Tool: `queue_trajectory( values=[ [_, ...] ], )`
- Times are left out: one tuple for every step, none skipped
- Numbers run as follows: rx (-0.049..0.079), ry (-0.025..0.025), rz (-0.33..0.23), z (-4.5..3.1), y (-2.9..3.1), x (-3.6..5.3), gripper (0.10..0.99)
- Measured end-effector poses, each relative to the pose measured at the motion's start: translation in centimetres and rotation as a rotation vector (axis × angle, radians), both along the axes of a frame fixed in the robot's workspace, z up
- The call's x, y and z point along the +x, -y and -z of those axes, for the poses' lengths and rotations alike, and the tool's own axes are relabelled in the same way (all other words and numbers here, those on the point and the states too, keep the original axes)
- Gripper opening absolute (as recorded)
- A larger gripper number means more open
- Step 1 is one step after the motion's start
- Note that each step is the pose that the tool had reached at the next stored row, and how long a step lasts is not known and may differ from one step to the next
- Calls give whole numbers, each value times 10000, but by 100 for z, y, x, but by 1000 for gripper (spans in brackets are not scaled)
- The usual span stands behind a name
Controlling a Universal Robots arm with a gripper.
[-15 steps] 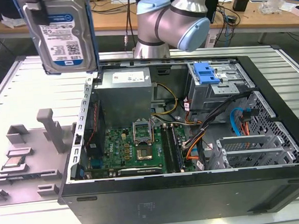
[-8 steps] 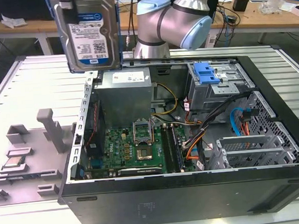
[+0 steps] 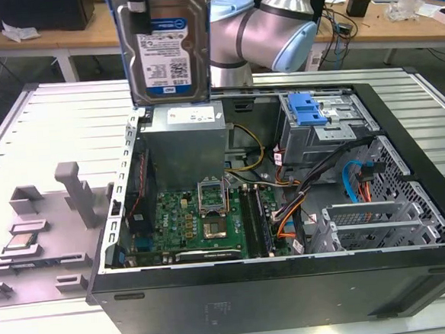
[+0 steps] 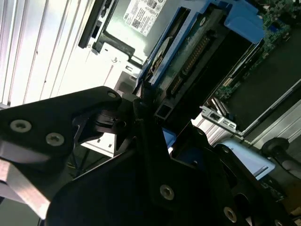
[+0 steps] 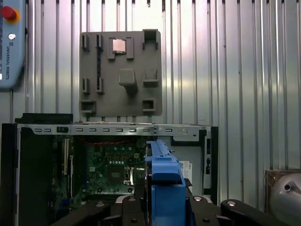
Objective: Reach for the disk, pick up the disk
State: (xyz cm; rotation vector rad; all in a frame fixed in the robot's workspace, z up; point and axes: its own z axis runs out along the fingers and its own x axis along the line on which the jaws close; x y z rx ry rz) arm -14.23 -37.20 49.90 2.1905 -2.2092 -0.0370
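Note:
The disk [image 3: 164,45], a silver hard drive with a white-and-blue label and a blue frame, hangs upright in the air above the back left corner of the open computer case [image 3: 431,198] in the exterior view. In the first wrist view the disk's blue frame edge [image 5: 164,174] runs between the black fingers of my gripper [image 5: 162,202]. The second wrist view shows my gripper [image 4: 155,110] shut on the disk [image 4: 188,52], whose connector edge faces the camera. The gripper's grip is at the disk's upper end, at the exterior view's top edge.
Below the disk sit the grey power supply [image 3: 186,135] and the green motherboard [image 3: 203,222]. A blue latch [image 3: 310,109] tops the drive cage at the back. A grey fixture tray [image 3: 36,226] with a small chip [image 3: 20,242] lies at the exterior view's left. The robot arm [image 3: 274,33] stands behind.

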Motion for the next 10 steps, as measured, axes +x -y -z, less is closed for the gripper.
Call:
queue_trajectory(
  values=[
    [0, 0, 1, 0, -1, 36, 365],
    [0, 0, 3, 0, -1, 70, 365],
    [0, 0, 1, 0, -1, 104, 365],
    [0, 0, -1, 0, -1, 136, 365],
    [0, 0, 1, 0, -2, 175, 365],
    [0, 0, 2, 0, -2, 208, 365],
    [0, 0, -1, 0, -2, 284, 365],
    [0, 0, 1, 0, -3, 333, 365],
    [0, 0, 3, 0, -3, 368, 365],
    [0, -1, 0, 0, -4, 416, 365]
  ],
)
